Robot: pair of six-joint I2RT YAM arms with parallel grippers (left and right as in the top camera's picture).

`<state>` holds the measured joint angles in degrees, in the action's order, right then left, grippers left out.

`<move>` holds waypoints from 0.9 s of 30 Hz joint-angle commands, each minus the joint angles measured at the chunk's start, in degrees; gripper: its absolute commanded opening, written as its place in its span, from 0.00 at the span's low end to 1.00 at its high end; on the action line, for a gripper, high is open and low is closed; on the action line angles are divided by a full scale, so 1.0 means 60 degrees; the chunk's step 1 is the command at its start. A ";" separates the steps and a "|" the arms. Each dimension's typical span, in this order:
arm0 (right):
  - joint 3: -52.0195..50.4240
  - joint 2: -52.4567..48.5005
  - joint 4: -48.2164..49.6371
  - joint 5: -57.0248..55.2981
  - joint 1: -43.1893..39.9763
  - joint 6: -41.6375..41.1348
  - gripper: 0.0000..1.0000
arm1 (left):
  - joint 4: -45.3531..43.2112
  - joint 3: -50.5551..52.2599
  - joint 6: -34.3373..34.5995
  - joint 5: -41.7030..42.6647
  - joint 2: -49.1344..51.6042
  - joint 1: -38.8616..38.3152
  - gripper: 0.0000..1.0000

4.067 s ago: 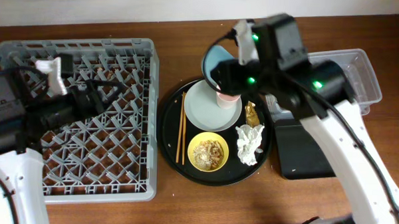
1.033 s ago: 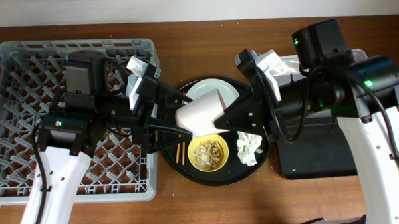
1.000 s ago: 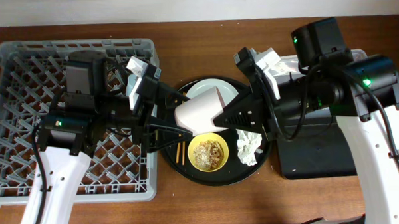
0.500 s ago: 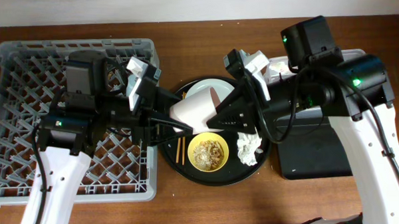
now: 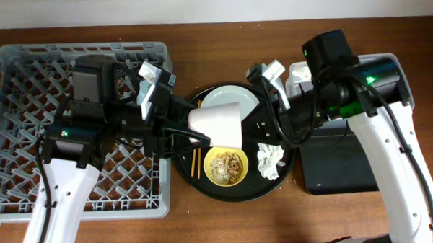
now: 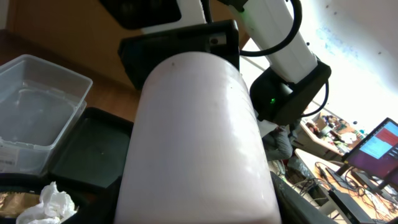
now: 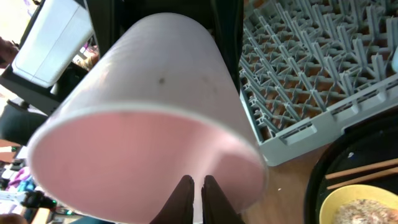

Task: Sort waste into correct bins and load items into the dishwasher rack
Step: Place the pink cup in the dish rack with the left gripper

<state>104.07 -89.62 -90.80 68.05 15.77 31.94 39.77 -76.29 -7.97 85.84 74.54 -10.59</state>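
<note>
Table [image 5: 220, 223]: rack [image 5: 13, 165], round tray [image 5: 261, 186], tub [image 5: 296, 75], bin [image 5: 337, 172]

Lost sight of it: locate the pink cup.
Overhead centre: the pink cup hangs sideways above the round black tray, just right of the rack, its body held by the left gripper.

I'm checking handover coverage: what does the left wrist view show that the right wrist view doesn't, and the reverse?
Only the left wrist view shows the clear tub, the black tray and the napkin. Only the right wrist view shows the dishwasher rack, the chopsticks, the yellow bowl and the right gripper's shut fingers in front of the pink cup's opening. Both views show that cup, filling much of the frame.
</note>
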 commanded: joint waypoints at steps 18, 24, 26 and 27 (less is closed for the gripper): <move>-0.0382 0.0033 -0.0186 -0.4499 -0.6196 0.0073 0.99 | 0.3238 0.0404 0.2725 -1.2754 0.1483 0.1953 0.03; -0.0382 0.0033 -0.0186 -0.4499 -0.6196 0.0073 0.98 | 0.3136 0.0404 0.2969 -1.3172 0.2069 0.1698 0.03; -0.0382 0.0033 -0.0186 -0.4499 -0.6196 0.0073 0.98 | 0.2922 0.0404 0.3217 -1.3183 0.2116 0.1326 0.03; -0.0382 0.0033 -0.0186 -0.4499 -0.6196 0.0073 0.99 | 0.2885 0.0404 0.3220 -1.3282 0.2131 0.1184 0.03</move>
<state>101.97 -89.65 -91.94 41.36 -21.30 31.92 57.54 -74.02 10.35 7.05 86.85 -1.98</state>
